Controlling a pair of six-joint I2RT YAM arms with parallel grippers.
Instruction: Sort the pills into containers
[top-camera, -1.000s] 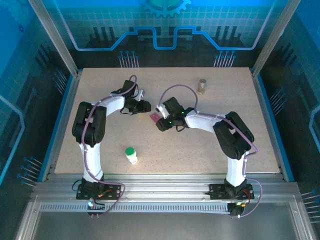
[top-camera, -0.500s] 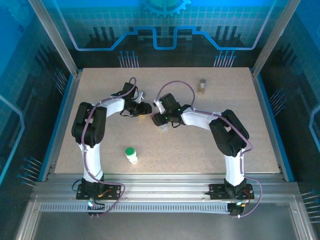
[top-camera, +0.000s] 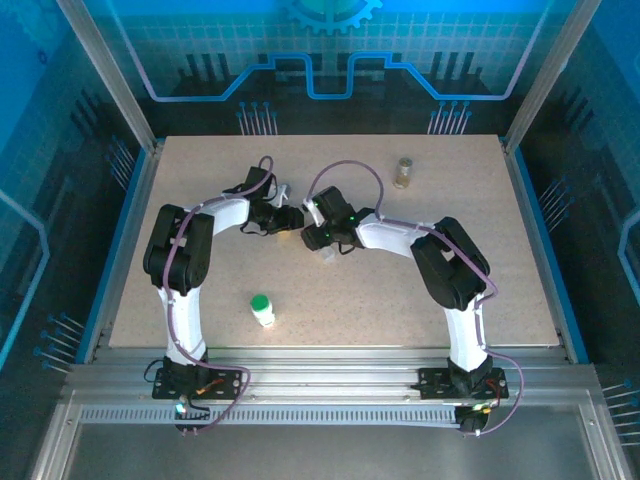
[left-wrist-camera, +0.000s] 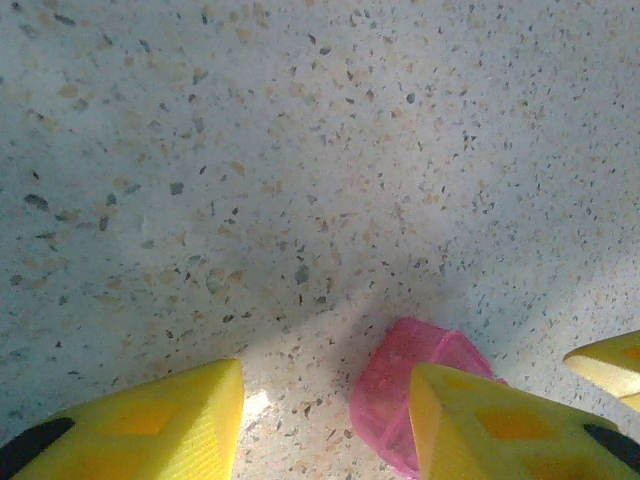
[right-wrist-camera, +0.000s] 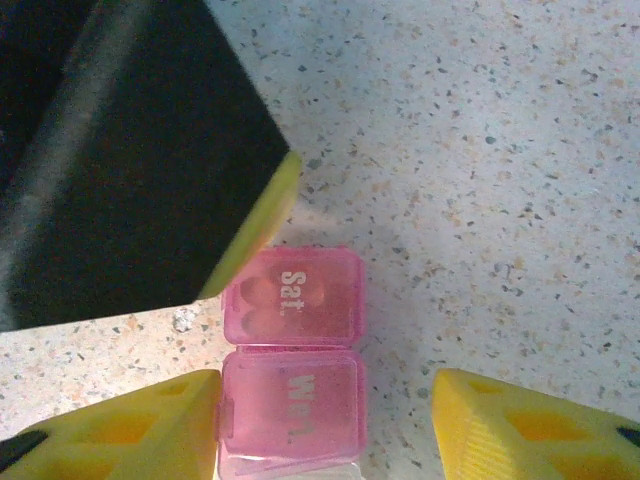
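Right gripper (right-wrist-camera: 327, 420) slid left, jaws apart astride pink pill box (right-wrist-camera: 292, 340) (left gripper (left-wrist-camera: 326, 400) nearly still, one finger over the box's edge).

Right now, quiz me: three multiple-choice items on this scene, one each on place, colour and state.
1. The green-cap bottle stands:
A) on the table, near-left part
B) at the far right corner
C) in the left jaws

2. The pill box is:
A) blue
B) pink
C) white

3. The right jaws are:
A) shut on the amber bottle
B) shut, empty
C) open, straddling the pill box

Answers:
1 A, the top view shows it toward the near edge, left of centre.
2 B, its lids are pink.
3 C, the right wrist view shows a gap beside the box.
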